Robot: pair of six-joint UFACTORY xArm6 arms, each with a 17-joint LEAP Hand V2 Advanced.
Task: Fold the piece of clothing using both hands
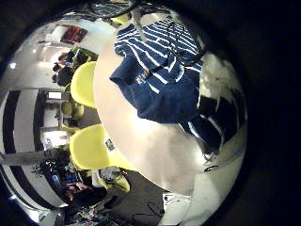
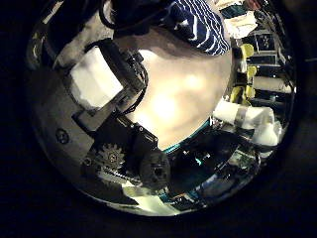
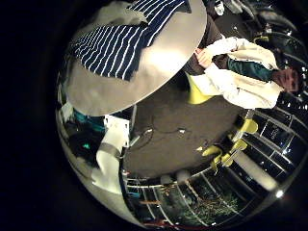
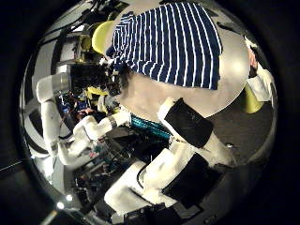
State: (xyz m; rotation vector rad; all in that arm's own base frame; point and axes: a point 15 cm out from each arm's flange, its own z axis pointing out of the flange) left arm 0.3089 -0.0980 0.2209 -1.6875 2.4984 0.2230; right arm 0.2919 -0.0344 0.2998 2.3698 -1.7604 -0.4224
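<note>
A striped long-sleeved garment [image 1: 155, 66] lies spread on a round table [image 1: 141, 137], partly rumpled, with one edge near the rim. The left thumb side palm view shows my left hand's own fingers [image 2: 119, 89] at the garment's edge, with dark cloth gathered at them. The right thumb side palm view shows the garment [image 4: 173, 42] laid out on the table [image 4: 155, 94], and my right hand's finger [image 4: 192, 122] straight and away from the cloth. A hand [image 4: 89, 75] hangs by the garment's edge. The right little finger side palm view shows the garment [image 3: 120, 38] from higher up.
Moulded chairs [image 1: 89, 141] stand around the table, one also in the right little finger side palm view [image 3: 197, 91]. A white arm segment [image 2: 253, 119] reaches over the table's edge. Room furniture and floor lie beyond the rim [image 3: 144, 82].
</note>
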